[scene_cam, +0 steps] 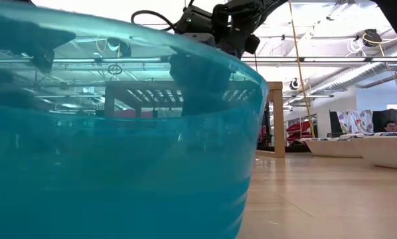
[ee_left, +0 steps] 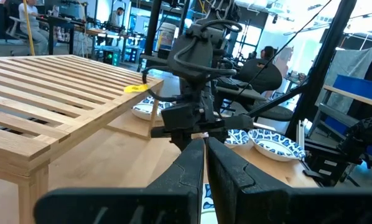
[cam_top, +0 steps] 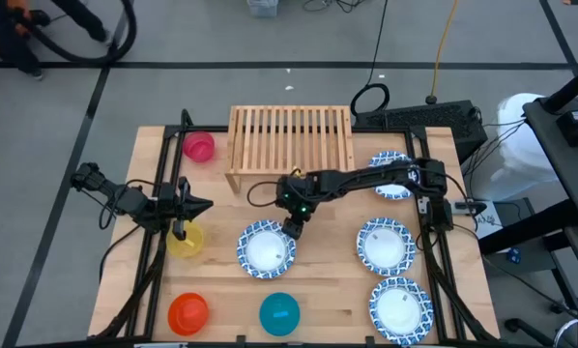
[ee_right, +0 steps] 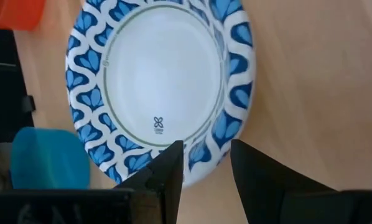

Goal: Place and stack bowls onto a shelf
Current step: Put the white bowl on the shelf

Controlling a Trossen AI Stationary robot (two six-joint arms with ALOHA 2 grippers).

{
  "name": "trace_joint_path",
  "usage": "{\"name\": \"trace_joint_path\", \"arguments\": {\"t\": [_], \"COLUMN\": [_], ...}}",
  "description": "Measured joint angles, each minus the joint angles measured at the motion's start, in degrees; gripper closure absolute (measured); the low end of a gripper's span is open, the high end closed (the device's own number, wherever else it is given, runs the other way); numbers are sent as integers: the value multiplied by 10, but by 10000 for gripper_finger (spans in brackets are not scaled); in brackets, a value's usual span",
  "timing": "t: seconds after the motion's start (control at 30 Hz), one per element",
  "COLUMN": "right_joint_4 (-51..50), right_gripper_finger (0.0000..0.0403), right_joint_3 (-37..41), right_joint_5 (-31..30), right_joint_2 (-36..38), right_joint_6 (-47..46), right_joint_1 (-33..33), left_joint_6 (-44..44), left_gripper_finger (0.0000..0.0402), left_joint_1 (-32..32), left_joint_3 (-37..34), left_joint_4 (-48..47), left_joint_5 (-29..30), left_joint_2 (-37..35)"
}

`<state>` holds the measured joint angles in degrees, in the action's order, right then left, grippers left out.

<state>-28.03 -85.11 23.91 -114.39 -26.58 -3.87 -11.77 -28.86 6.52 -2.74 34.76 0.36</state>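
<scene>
Bowls are still all down on the counter (cam_top: 328, 295), shelf (cam_top: 291, 140) is bare, so stacking prob hasn't started imo.

Right end effector (cam_top: 291, 228) is the one working. It's reached across and hangs right over the far rim of a blue-patterned bowl (cam_top: 266, 248), fingers apart and straddling that rim edge in the right wrist view, one finger (ee_right: 167, 171) inside the rim, the other outside. Makes sense bc a shallow bowl only gives you the lip to pinch. Not clamped yet afaict.

Shelf sits just beyond that end effector, so the carry looks short.

Left end effector (cam_top: 194, 205) waits off to the side, fingers together w/ nothing in them, yellow bowl (cam_top: 186, 240) just beside it, pink bowl (cam_top: 199, 146) further off by the shelf corner.

Three other patterned bowls sit behind the right end effector, back toward its arm base. Orange-red bowl (cam_top: 187, 311) and teal bowl (cam_top: 279, 312) are on the near side of the patterned one.
</scene>
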Motion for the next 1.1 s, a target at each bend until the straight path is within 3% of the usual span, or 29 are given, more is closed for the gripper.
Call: {"name": "trace_joint_path", "arguments": {"t": [0.27,1.1], "right_joint_4": [2,6], "right_gripper_finger": [277,277], "right_joint_3": [6,7], "right_joint_5": [-43,-48], "right_joint_2": [0,-17], "right_joint_6": [5,3], "right_joint_1": [10,11], "left_joint_6": [0,0], "left_gripper_finger": [378,378], "left_joint_1": [0,0], "left_joint_3": [0,0], "left_joint_4": [0,0], "left_joint_5": [0,1], "left_joint_2": [0,0]}}
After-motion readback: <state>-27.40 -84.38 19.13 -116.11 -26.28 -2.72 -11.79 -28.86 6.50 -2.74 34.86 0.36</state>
